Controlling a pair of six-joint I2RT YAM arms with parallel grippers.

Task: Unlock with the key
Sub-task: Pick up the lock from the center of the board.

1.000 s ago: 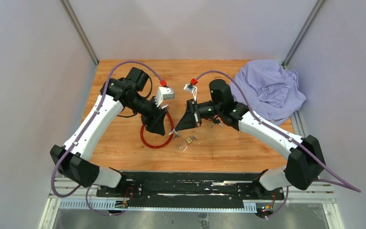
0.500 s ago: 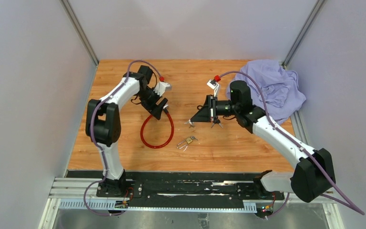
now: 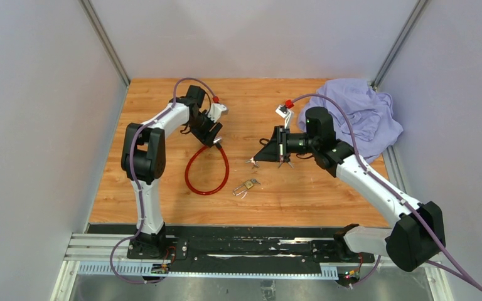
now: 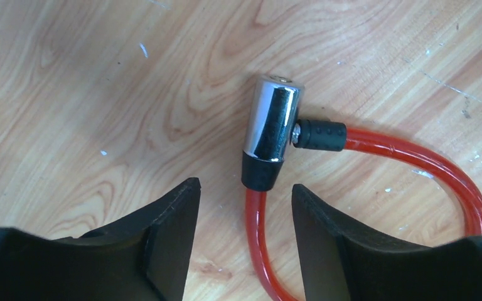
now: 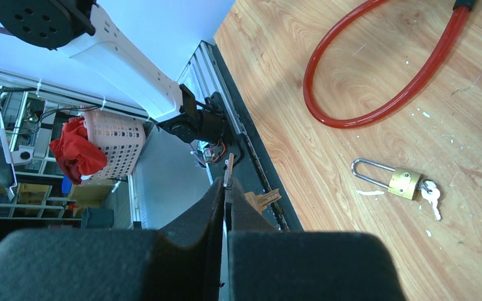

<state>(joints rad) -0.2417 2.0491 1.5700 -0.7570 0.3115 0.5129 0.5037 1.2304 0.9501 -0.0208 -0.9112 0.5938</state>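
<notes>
A red cable lock (image 3: 206, 172) lies looped on the wooden table. Its chrome cylinder head (image 4: 271, 127) shows in the left wrist view, with the red cable (image 4: 257, 233) running between my fingers. My left gripper (image 3: 216, 142) (image 4: 245, 187) is open and hovers just above the head's black end, touching nothing. My right gripper (image 3: 253, 162) (image 5: 227, 183) is shut on a thin key (image 5: 228, 167) whose tip pokes out past the pads, held above the table right of the loop. A brass padlock (image 3: 248, 185) (image 5: 405, 183) with its own small key (image 5: 431, 195) lies near the front.
A crumpled purple cloth (image 3: 354, 117) covers the table's far right corner. A small bunch of metal bits (image 3: 283, 163) shows under my right wrist. The black rail (image 3: 245, 246) runs along the near edge. Grey walls enclose three sides.
My left arm has folded back and its gripper moved up the loop to the lock's head. My right gripper drew away to the right with the key. Padlock and cable have not moved.
</notes>
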